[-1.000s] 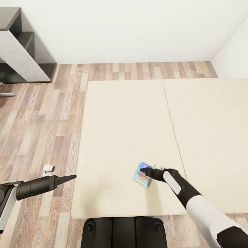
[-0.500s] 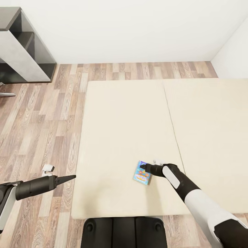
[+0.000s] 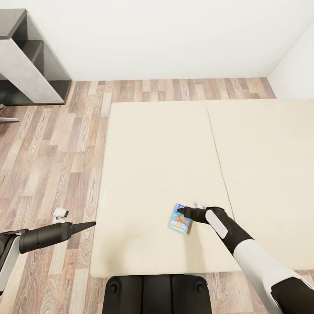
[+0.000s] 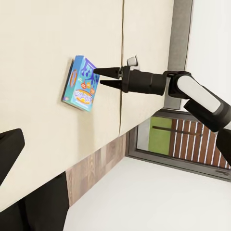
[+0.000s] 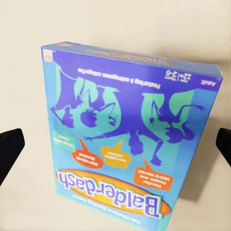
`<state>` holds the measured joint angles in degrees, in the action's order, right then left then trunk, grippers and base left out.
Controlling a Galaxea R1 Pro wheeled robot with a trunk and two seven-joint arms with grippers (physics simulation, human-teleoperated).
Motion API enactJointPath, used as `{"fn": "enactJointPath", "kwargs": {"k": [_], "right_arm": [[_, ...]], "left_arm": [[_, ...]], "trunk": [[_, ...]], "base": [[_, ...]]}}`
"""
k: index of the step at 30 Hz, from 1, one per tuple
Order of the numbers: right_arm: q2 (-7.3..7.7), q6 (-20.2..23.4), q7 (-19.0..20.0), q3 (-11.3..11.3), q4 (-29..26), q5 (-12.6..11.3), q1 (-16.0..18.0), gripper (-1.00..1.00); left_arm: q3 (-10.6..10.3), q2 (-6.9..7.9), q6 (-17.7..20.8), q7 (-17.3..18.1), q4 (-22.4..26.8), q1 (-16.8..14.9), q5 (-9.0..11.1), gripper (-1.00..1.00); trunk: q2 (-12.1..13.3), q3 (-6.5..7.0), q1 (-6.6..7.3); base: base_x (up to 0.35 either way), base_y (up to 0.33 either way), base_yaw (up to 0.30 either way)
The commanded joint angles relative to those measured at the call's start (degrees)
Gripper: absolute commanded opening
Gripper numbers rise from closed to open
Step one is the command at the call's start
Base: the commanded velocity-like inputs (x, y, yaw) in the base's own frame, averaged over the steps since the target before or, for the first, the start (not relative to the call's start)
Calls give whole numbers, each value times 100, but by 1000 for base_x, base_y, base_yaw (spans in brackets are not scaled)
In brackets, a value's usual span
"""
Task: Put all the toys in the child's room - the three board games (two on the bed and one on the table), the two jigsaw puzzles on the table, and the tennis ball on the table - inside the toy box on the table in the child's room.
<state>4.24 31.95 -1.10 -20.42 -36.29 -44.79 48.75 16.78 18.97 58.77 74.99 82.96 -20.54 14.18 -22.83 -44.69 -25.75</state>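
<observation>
While the robot's dark base (image 3: 157, 293) sits at six o'clock in the head view, against the near edge of the bed (image 3: 165, 144), the left claw (image 3: 83, 226) hangs over the plank floor (image 3: 52, 148) at about eight o'clock, its fingers spread wide open, one behind the other, and holding nothing.

Just past the base, at roughly five o'clock, the right claw (image 3: 181, 213) reaches low over the beige mattress. The left wrist view shows its two tapered fingers (image 4: 107, 71) spread apart, their tips at the edge of the blue board game (image 3: 180, 221) (image 4: 81, 83). The right wrist view looks straight onto the box (image 5: 130, 139), where the word "Balderdash" reads on its printed face, with a dark fingertip (image 5: 9, 151) at either side and clear of it, so the claw is released and grasps nothing. The box lies flat on the mattress near the bed's near edge, slightly askew.

Farther off, a seam (image 3: 216, 152) runs along the mattress toward twelve o'clock. At ten o'clock the grey worktop (image 3: 26, 65) stands against the white wall (image 3: 165, 35).
</observation>
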Motion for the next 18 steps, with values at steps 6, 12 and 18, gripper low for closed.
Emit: {"fn": "enactJointPath", "kwargs": {"k": [6,12,18], "right_arm": [[7,13,-16,-26,-9,-13,3,100],[9,28,-19,-25,-32,-13,5,100],[14,37,-14,-25,-49,-19,10,100]], "left_arm": [[1,2,47,7,1,3,14,100],[1,2,47,7,1,5,21,100],[1,3,47,7,1,6,23,100]], "trunk": [[-9,-6,-3],[-9,-6,-3],[-9,-6,-3]], "base": [[0,0,0],[0,0,0],[0,0,0]]}}
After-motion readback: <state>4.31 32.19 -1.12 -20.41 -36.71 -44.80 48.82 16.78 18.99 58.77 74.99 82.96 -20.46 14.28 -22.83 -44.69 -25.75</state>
